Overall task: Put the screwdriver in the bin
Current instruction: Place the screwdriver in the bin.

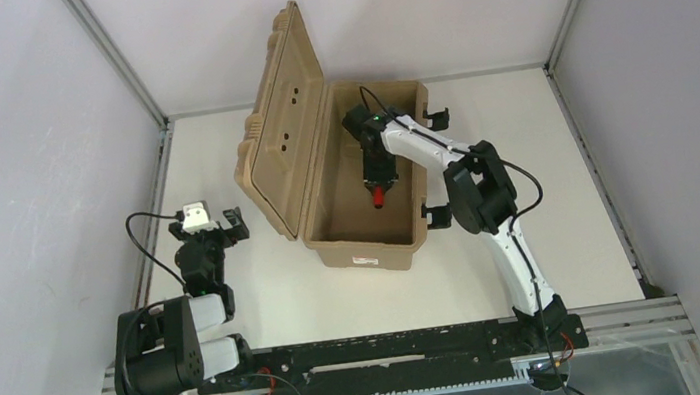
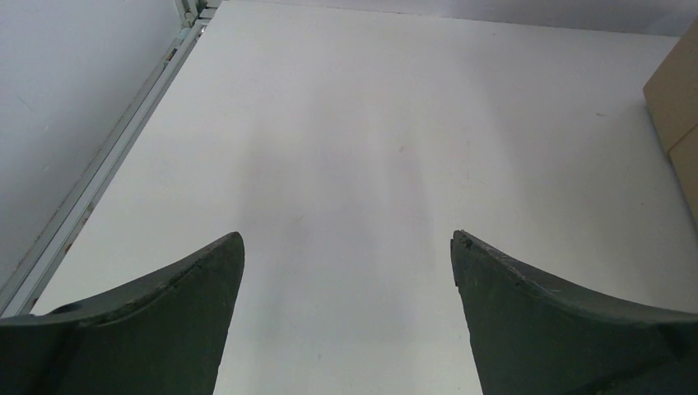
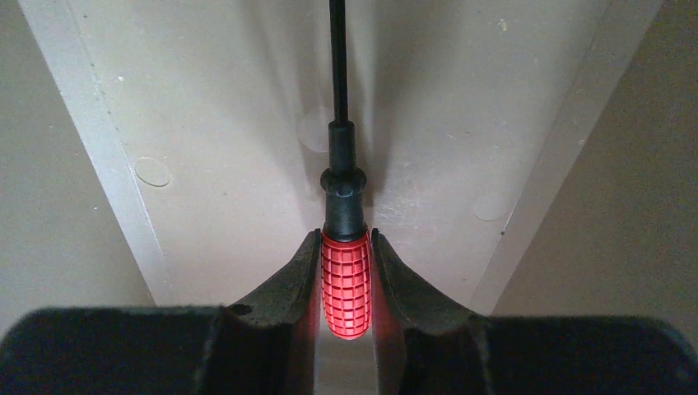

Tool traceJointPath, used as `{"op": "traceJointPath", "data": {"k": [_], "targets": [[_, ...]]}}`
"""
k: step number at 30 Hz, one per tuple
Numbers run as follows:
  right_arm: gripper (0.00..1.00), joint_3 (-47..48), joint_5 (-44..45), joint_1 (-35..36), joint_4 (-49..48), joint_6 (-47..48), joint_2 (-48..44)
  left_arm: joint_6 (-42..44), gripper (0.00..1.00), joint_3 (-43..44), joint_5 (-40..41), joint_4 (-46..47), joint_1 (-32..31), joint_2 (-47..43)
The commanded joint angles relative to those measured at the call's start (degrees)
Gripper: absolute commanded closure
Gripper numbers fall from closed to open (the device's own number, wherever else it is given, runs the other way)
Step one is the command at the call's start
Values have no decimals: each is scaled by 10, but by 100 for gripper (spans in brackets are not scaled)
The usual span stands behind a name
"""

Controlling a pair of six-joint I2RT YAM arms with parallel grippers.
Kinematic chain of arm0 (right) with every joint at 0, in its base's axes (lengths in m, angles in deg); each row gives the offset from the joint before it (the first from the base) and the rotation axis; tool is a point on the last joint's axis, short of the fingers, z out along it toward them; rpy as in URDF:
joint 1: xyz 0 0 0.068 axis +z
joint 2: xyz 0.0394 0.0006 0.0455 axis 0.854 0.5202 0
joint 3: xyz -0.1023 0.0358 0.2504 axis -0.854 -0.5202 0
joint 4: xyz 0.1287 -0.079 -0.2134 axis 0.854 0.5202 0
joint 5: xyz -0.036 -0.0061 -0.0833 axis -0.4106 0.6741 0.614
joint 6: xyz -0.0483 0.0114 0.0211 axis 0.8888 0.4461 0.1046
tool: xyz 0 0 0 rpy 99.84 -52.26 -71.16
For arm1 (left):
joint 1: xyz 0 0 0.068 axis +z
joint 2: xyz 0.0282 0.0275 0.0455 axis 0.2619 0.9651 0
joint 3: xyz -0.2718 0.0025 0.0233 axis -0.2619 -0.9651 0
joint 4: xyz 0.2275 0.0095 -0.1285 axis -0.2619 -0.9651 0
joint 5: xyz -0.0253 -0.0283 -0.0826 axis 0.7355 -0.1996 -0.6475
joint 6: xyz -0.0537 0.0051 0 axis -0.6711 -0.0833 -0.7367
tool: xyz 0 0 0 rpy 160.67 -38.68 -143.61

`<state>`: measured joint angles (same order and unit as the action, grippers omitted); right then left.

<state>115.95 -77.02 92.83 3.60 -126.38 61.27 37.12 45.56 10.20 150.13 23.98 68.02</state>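
Note:
The tan bin (image 1: 326, 236) stands open at the table's middle, its ribbed lid (image 1: 279, 126) raised to the left. My right gripper (image 1: 378, 192) reaches down inside the bin and is shut on the screwdriver (image 1: 379, 197). In the right wrist view the red grid-patterned handle (image 3: 345, 284) sits clamped between both fingers, and the black shaft (image 3: 337, 58) points away over the bin's floor (image 3: 222, 164). My left gripper (image 1: 216, 229) is open and empty over bare table at the left, well clear of the bin; its fingers (image 2: 189, 321) stand wide apart.
The bin's black latches (image 1: 437, 116) stick out on its right side, near my right arm's elbow (image 1: 476, 187). A corner of the bin (image 2: 679, 99) shows at the right edge of the left wrist view. Metal frame rails (image 1: 151, 207) border the table.

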Motion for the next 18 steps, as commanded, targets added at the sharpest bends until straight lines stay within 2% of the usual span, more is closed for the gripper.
{"op": "traceJointPath", "data": {"k": [1,4,10,18], "targets": [[100,3,-8,5,-31,15,1,0,0,22,3,19,-3,-7],[98,3,-8,4,-30,16,9,0,0,22,3,19,-3,-7],[79,-2,-14,3,-33,16,14,0,0,22,3,19,-3,-7],[68,-11,-16,0,-35,17,11,0,0,22,3,19,-3,-7]]}}
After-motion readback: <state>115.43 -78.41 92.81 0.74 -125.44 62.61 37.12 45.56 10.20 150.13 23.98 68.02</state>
